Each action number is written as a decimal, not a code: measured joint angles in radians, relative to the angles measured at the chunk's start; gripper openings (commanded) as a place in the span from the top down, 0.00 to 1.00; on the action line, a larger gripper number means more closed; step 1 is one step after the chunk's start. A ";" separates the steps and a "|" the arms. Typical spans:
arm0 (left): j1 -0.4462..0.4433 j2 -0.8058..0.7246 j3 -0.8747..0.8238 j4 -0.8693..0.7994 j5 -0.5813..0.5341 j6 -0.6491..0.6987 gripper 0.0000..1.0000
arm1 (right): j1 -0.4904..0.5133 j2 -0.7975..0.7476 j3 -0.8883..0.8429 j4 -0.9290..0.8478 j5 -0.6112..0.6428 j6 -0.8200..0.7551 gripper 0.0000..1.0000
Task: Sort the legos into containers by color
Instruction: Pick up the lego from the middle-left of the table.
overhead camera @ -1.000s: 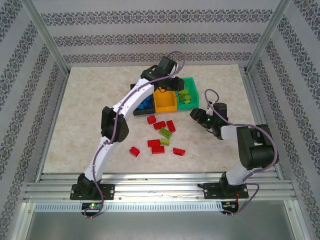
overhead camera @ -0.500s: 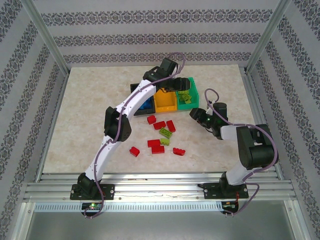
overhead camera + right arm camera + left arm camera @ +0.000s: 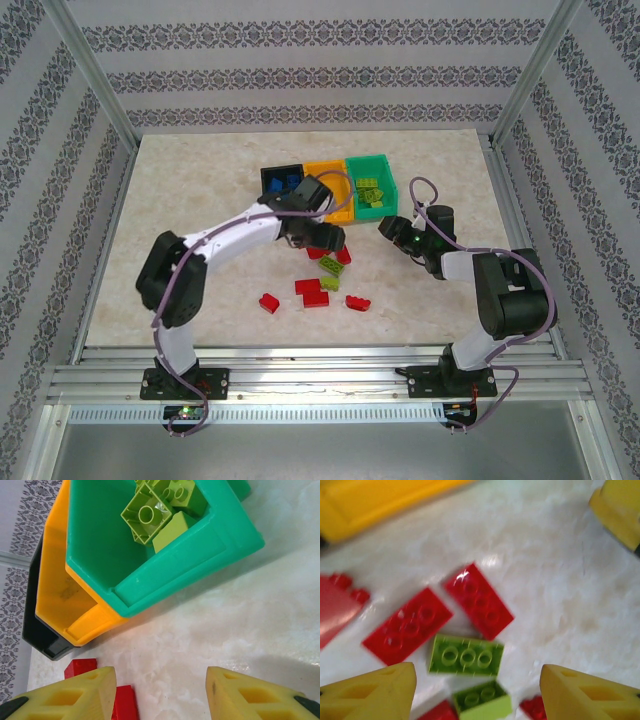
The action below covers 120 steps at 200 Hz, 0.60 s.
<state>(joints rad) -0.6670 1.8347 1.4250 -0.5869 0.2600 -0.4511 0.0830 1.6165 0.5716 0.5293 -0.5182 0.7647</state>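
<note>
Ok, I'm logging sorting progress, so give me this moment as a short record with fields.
black bin: holds blue bricks
orange-yellow bin: between the other two
green bin: holds sorted lime bricks
table: loose red bricks, loose lime bricks
left gripper: open, above the loose bricks
right gripper: open, empty, near green bin

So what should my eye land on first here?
Probably the bright row in the middle of the table: a black bin, an orange-yellow bin and a green bin holding lime bricks. Just in front, loose red bricks and loose lime bricks lie scattered, with the left tool open above them.
</note>
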 measured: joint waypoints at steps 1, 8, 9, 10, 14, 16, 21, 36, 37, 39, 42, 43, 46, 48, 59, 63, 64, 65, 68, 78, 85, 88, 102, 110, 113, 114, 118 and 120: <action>0.000 -0.005 -0.008 0.002 -0.003 0.000 0.31 | 0.000 0.000 0.000 0.000 0.000 0.000 0.48; -0.006 -0.027 -0.042 0.005 -0.011 0.000 0.29 | 0.000 0.000 0.000 0.000 0.000 0.000 0.48; -0.006 -0.029 -0.045 0.006 -0.012 -0.001 0.29 | 0.000 0.000 0.000 0.000 0.000 0.000 0.48; -0.008 -0.032 -0.051 0.006 -0.014 -0.001 0.28 | 0.000 0.000 0.000 0.000 0.000 0.000 0.48; -0.014 -0.041 -0.066 0.006 -0.019 0.002 0.27 | 0.000 0.000 0.000 0.000 0.000 0.000 0.49; -0.015 -0.043 -0.073 0.006 -0.025 0.002 0.27 | 0.000 0.000 0.000 0.000 0.000 0.000 0.49; -0.024 -0.048 -0.087 0.005 -0.034 0.006 0.26 | 0.000 0.000 0.000 0.000 -0.001 0.000 0.49; -0.054 -0.050 -0.114 0.003 -0.065 0.018 0.25 | 0.006 0.006 0.000 0.004 -0.006 0.000 0.48; -0.055 -0.050 -0.115 0.003 -0.066 0.018 0.25 | 0.006 0.007 0.000 0.005 -0.006 0.000 0.48; -0.060 -0.050 -0.118 0.002 -0.069 0.019 0.25 | 0.007 0.009 0.000 0.005 -0.007 0.000 0.48; -0.066 -0.050 -0.121 0.000 -0.076 0.023 0.25 | 0.008 0.012 0.000 0.007 -0.008 0.000 0.49; -0.067 -0.050 -0.122 -0.001 -0.077 0.023 0.25 | 0.008 0.013 0.000 0.007 -0.008 0.000 0.49; -0.074 -0.050 -0.124 -0.005 -0.082 0.026 0.25 | 0.011 0.016 0.000 0.007 -0.007 0.000 0.49; -0.077 -0.050 -0.124 -0.008 -0.085 0.027 0.25 | 0.012 0.017 0.000 0.007 -0.008 0.000 0.48; -0.091 -0.049 -0.125 -0.012 -0.097 0.034 0.25 | 0.019 0.027 0.000 0.007 -0.008 0.000 0.49; -0.097 -0.048 -0.124 -0.012 -0.101 0.037 0.25 | 0.020 0.030 0.000 0.007 -0.009 0.000 0.49; -0.098 -0.048 -0.124 -0.012 -0.101 0.037 0.25 | 0.020 0.030 0.000 0.007 -0.009 0.000 0.49; -0.100 -0.048 -0.124 -0.012 -0.102 0.037 0.25 | 0.020 0.031 0.000 0.007 -0.009 0.000 0.49; -0.102 -0.047 -0.124 -0.013 -0.105 0.040 0.25 | 0.020 0.033 0.000 0.007 -0.011 0.000 0.49; -0.111 -0.043 -0.124 -0.018 -0.115 0.048 0.25 | 0.020 0.036 0.000 0.007 -0.014 0.000 0.48; -0.118 -0.036 -0.123 -0.024 -0.122 0.054 0.25 | 0.020 0.036 0.000 0.007 -0.014 0.000 0.48; -0.122 -0.032 -0.122 -0.027 -0.124 0.056 0.25 | 0.020 0.036 0.000 0.007 -0.014 0.000 0.48; -0.142 -0.006 -0.110 -0.048 -0.143 0.070 0.25 | 0.020 0.036 0.000 0.007 -0.015 0.000 0.48; -0.156 0.014 -0.098 -0.064 -0.155 0.079 0.24 | 0.020 0.036 0.000 0.007 -0.015 0.000 0.48; -0.161 0.021 -0.093 -0.070 -0.159 0.082 0.24 | 0.020 0.036 0.000 0.007 -0.015 0.000 0.48; -0.164 0.024 -0.091 -0.073 -0.162 0.083 0.24 | 0.020 0.036 0.000 0.007 -0.015 0.000 0.48; -0.171 0.034 -0.084 -0.082 -0.167 0.086 0.24 | 0.020 0.036 0.000 0.007 -0.015 0.000 0.48; -0.174 0.039 -0.079 -0.087 -0.169 0.087 0.24 | 0.020 0.036 0.000 0.007 -0.015 0.000 0.48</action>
<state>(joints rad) -0.8406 1.8740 1.3457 -0.6743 0.0914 -0.3641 0.1028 1.6524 0.5720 0.5362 -0.5331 0.7647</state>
